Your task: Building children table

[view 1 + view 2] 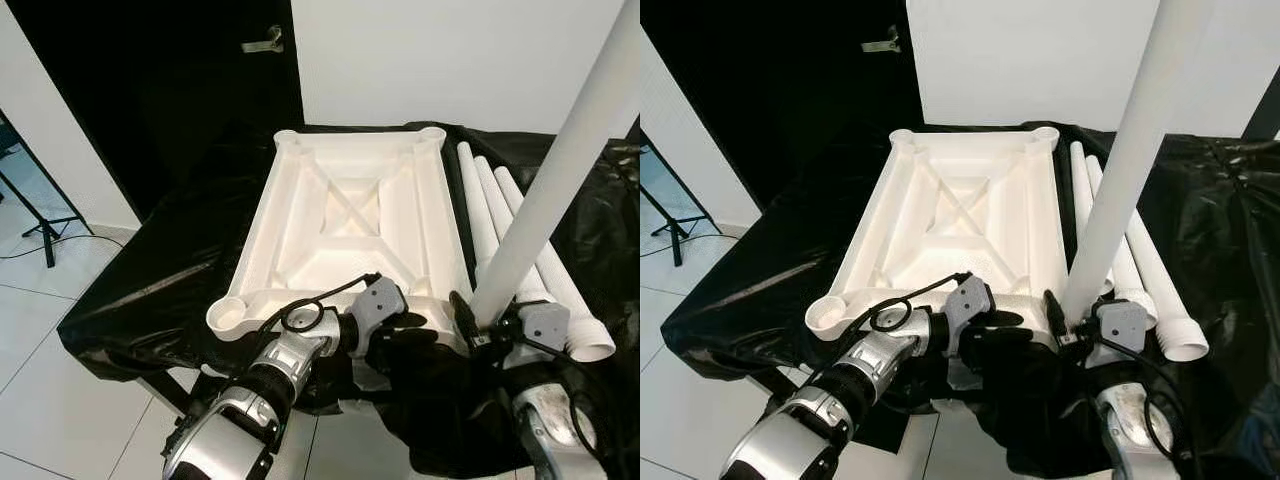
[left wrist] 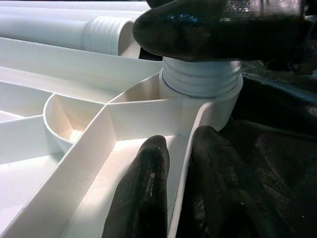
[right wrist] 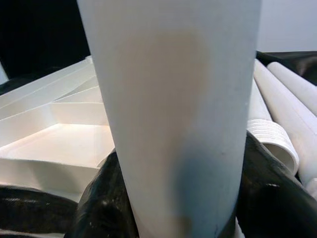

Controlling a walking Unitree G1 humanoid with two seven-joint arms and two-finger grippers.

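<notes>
The white tabletop (image 1: 352, 215) lies upside down on a black-draped surface (image 1: 160, 270), ribs up. At its 5 o'clock corner a white table leg (image 1: 555, 175) stands tilted in the socket, its top cut off by the frame. The right gripper (image 1: 478, 325) is clamped around the leg's base, the threaded end mostly hidden behind black fingers (image 3: 101, 208). The left gripper (image 2: 181, 173) straddles the tabletop's rim beside that socket, fingers close together on it. Three spare legs (image 1: 500, 230) lie at 3 o'clock.

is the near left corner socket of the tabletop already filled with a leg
No, the near left socket of the tabletop is an open, hollow ring; the right gripper holds a leg at the near right corner.
</notes>
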